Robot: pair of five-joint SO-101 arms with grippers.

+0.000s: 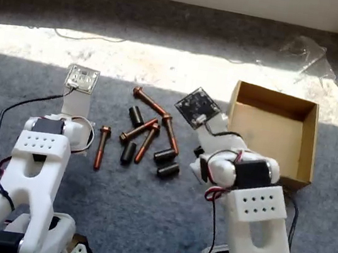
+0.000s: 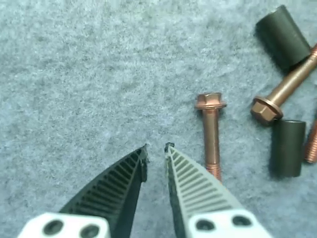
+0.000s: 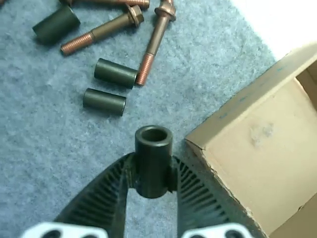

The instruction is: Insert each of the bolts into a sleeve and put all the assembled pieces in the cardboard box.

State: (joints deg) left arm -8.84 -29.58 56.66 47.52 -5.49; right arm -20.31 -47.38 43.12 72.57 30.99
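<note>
**High view.** Worktop (image 1: 141, 224): grey, felt-like cover. Cardboard box (image 1: 309, 147): open top, standing beside the right arm. Its near wall hides part of the floor, and the part in sight is bare cardboard. Bolts (image 1: 148, 142): five, copper-coloured, lying loose between the two arms, with one apart from the rest and nearest the left arm. Sleeves (image 1: 128, 152): four, dark, lying among the bolts.

**Left wrist view.** Left hand (image 2: 156, 147): tips a narrow gap apart, nothing between them, over bare cover. Nearest bolt (image 2: 211, 124): just beside the pale finger, head pointing away from the hand, threaded end running behind that finger. Farther off lie two sleeves and a second bolt. A third bolt is cut off by the frame edge.

**Right wrist view.** Right hand (image 3: 152, 166): closed on the held sleeve (image 3: 153, 141), which stands upright with its open bore toward the camera and its lower end in sight between the fingers. A corner of the cardboard box is just beside the hand; contact cannot be told. Three sleeves and several bolts lie beyond, well apart from the hand.
</note>
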